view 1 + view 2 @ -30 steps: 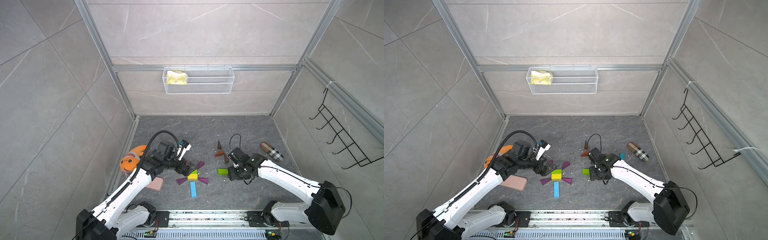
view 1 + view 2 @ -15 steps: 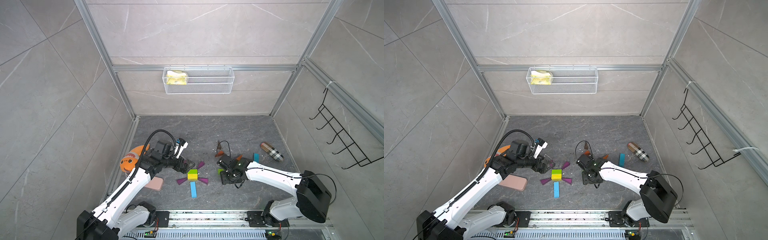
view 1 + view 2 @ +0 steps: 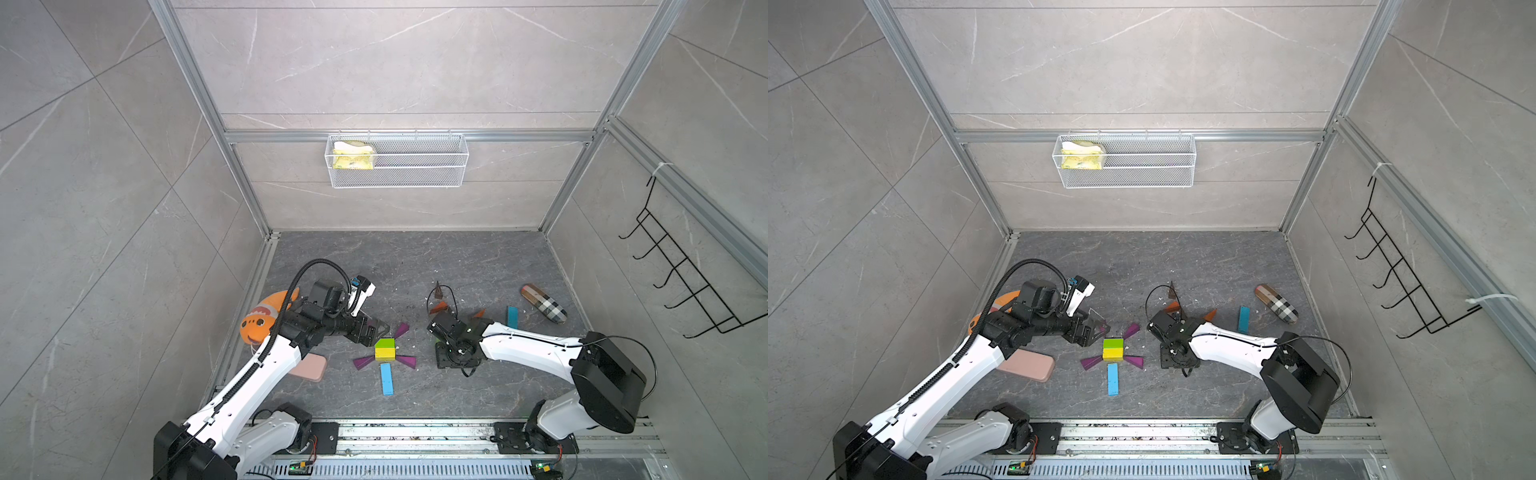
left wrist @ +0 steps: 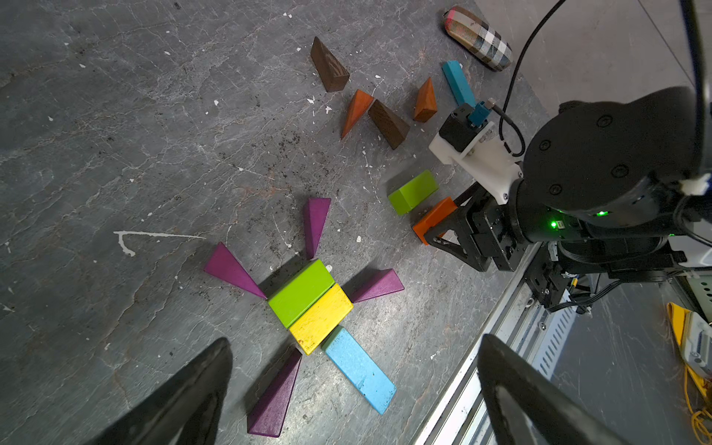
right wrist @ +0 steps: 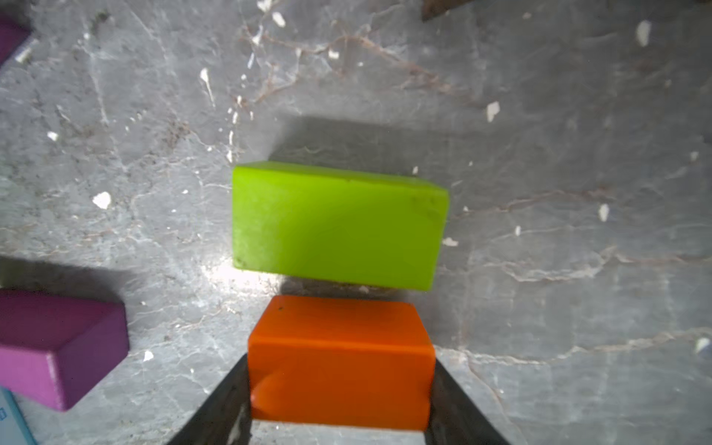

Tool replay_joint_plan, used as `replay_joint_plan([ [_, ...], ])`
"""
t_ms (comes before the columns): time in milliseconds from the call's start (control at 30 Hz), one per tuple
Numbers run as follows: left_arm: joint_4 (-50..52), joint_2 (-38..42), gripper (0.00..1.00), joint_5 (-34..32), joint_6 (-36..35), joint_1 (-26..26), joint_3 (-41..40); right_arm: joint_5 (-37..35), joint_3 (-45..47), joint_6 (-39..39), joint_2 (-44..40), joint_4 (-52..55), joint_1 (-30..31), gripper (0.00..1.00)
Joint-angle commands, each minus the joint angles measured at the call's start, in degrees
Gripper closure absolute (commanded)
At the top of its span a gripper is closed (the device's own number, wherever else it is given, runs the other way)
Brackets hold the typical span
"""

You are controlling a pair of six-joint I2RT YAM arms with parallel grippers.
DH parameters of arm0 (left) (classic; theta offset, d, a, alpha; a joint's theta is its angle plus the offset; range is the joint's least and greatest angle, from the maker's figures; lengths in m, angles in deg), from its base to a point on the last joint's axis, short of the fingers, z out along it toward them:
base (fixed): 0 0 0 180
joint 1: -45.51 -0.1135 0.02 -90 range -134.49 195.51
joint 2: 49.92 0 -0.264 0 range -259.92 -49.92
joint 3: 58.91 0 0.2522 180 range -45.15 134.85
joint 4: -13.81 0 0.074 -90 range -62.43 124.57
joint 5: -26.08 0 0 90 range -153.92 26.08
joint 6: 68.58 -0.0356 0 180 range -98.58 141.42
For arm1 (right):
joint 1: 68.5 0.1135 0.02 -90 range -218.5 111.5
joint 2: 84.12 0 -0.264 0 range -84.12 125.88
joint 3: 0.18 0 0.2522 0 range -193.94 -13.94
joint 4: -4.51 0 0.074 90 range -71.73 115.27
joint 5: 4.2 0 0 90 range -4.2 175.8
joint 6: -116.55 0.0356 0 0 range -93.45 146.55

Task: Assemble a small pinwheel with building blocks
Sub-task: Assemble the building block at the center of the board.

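The pinwheel lies on the floor: a green brick (image 3: 385,344) against a yellow brick (image 3: 385,354), several purple wedges (image 4: 316,225) fanned round them, and a blue bar (image 3: 386,378) on the yellow side. My left gripper (image 4: 354,343) hangs open just left of it, nothing between its fingers (image 4: 185,393). My right gripper (image 5: 341,370) is shut on an orange brick (image 5: 341,362), low over the floor to the pinwheel's right. A loose green brick (image 5: 339,227) lies just beyond the orange one. In both top views the right gripper (image 3: 451,357) hides what it holds.
Brown wedges (image 4: 329,65) and orange wedges (image 4: 356,111) lie behind the right arm with a second blue bar (image 3: 512,316) and the plaid pouch (image 3: 544,303). The orange plush fish (image 3: 262,318) and a pink flat object (image 3: 309,368) lie under the left arm. A metal rail (image 3: 415,432) runs along the front.
My right arm has swung left towards the pinwheel with the orange brick in its grip and now covers the loose green brick in the top views. The left arm has barely moved.
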Motion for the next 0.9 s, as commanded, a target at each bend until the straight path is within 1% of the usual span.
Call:
replay_joint_plan([
  [0,-0.8,0.8,0.00,1.8,0.8,-0.4,1.1,-1.1,0.8,1.5,1.0,-0.7,0.4,0.49],
  [867,-1.0,0.3,0.00,2.7,0.7,-0.5,1.0,-4.7,-1.3,4.0,5.2,-1.2,0.4,0.49],
])
